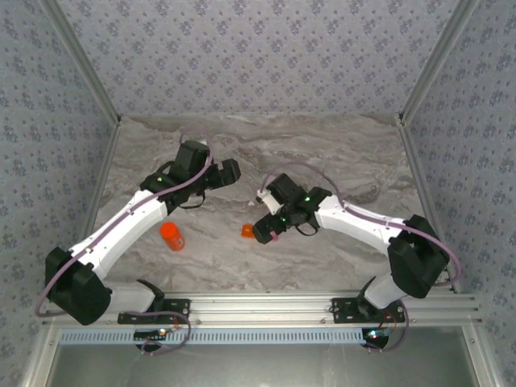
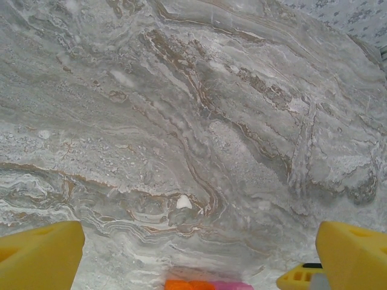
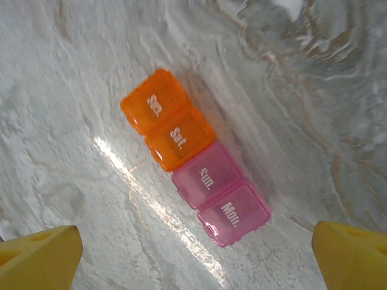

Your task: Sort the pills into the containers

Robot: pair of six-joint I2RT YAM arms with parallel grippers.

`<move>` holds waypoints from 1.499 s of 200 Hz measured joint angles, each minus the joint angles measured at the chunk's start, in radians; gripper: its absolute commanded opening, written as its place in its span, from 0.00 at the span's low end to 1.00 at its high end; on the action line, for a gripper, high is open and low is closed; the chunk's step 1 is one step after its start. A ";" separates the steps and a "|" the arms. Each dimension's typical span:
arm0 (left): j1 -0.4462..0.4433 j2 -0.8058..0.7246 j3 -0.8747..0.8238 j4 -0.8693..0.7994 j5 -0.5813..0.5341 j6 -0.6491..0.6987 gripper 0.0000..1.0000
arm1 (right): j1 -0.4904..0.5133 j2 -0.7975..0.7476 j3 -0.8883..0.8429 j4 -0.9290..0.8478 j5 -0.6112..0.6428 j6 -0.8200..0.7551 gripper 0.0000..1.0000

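The containers [image 3: 193,154] are a row of joined plastic cells lying on the marble, two orange, one of them marked "Sat.", and two pink marked "Sun." and "Mon.", all lids down. My right gripper [image 3: 195,254] hovers over them, open, its yellow fingertips [image 3: 39,257] wide apart and holding nothing. In the top view it [image 1: 263,229] stands beside the orange end of the containers [image 1: 247,231]. One small white marking in the marble lies ahead of my left gripper [image 2: 198,249], which is open and empty. The containers' edge [image 2: 208,284] shows just below it.
An orange round bottle [image 1: 172,236] stands upright near the left arm's forearm. The marble table [image 1: 339,153] is walled on three sides by patterned panels. A yellow finger of the right gripper [image 2: 299,278] pokes into the left wrist view at the bottom right.
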 measured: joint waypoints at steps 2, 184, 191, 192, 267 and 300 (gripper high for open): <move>0.000 0.000 0.000 0.000 -0.001 0.000 0.98 | 0.000 0.005 0.000 -0.001 0.000 -0.005 1.00; 0.000 0.056 0.042 0.009 0.000 -0.012 0.98 | 0.036 0.166 0.011 0.062 0.082 -0.084 0.87; 0.000 0.056 0.042 0.011 0.001 -0.015 0.98 | 0.037 0.169 0.011 0.065 0.089 -0.078 0.85; 0.000 0.056 0.042 0.011 0.001 -0.016 0.98 | 0.037 0.169 0.011 0.065 0.090 -0.078 0.84; 0.000 0.056 0.042 0.023 0.006 -0.038 0.98 | 0.040 0.179 0.011 0.073 0.129 0.003 0.64; 0.000 0.056 0.042 0.036 0.009 -0.045 0.98 | 0.041 0.181 0.012 0.060 0.145 0.083 0.52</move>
